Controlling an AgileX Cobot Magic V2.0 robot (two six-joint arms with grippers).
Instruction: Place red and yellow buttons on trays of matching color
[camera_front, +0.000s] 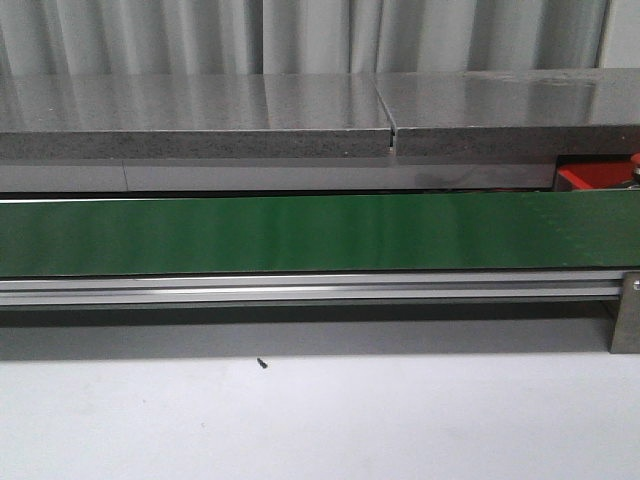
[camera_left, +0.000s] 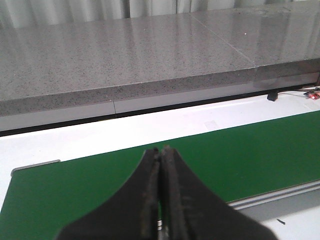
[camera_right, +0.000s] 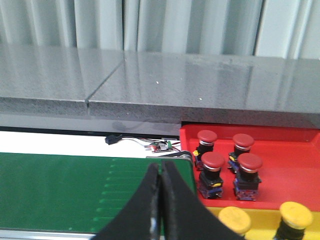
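Note:
Only the right wrist view shows buttons clearly. Several red buttons (camera_right: 213, 160) stand upright in a bright red tray (camera_right: 285, 145). Beside it, two yellow buttons (camera_right: 296, 212) sit in a yellow tray (camera_right: 262, 221), cut off by the frame edge. My right gripper (camera_right: 161, 165) is shut and empty over the end of the green belt (camera_right: 75, 185), just beside the red tray. My left gripper (camera_left: 161, 149) is shut and empty over the belt's other end (camera_left: 250, 150). In the front view a corner of the red tray (camera_front: 590, 177) shows at far right; neither gripper appears there.
The long green belt (camera_front: 300, 235) carries nothing in any view and has a metal rail (camera_front: 300, 290) along its front. A grey stone slab (camera_front: 200, 120) runs behind it. A small circuit board with wires (camera_right: 157, 146) lies by the red tray. A tiny black screw (camera_front: 261, 363) lies on the white table.

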